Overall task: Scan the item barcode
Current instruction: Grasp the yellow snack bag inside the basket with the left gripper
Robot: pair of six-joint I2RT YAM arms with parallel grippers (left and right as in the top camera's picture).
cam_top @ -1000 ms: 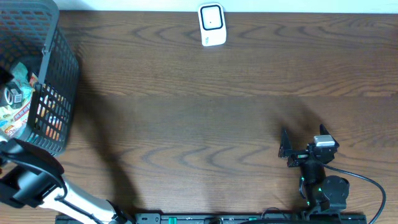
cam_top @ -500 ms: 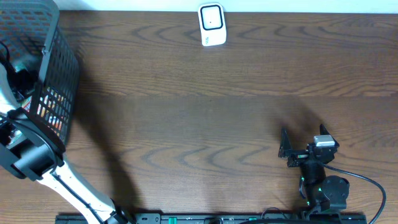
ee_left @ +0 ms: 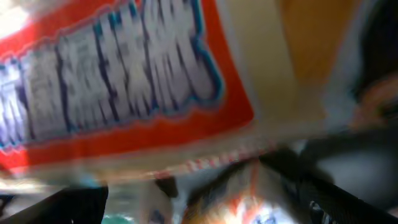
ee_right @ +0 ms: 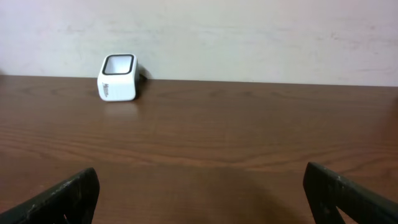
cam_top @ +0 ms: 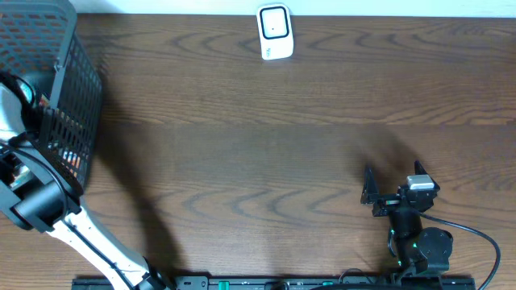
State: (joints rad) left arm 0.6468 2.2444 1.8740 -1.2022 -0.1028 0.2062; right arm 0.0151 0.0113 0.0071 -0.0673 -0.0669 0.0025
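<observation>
The left wrist view is blurred and filled by packaged items inside the basket. A large packet with a red-orange label and pale lettering (ee_left: 124,81) lies close ahead, with another orange packet (ee_left: 261,199) lower down. My left gripper (ee_left: 205,202) is open, its dark fingers (ee_left: 56,208) wide apart over the packets and gripping nothing. From overhead the left arm (cam_top: 16,105) reaches down into the black mesh basket (cam_top: 76,97), which hides its fingers. The white barcode scanner (cam_top: 274,32) stands at the table's far edge. My right gripper (cam_top: 393,180) rests open and empty near the front right.
The basket's tall mesh walls surround the left arm at the table's far left corner. In the right wrist view the scanner (ee_right: 117,78) sits far ahead to the left against a pale wall, with brown wooden tabletop (ee_right: 224,137) between it and the open right gripper (ee_right: 205,196).
The left arm was already over the basket and has gone down into it, covering the packets seen earlier. The right arm has not moved.
</observation>
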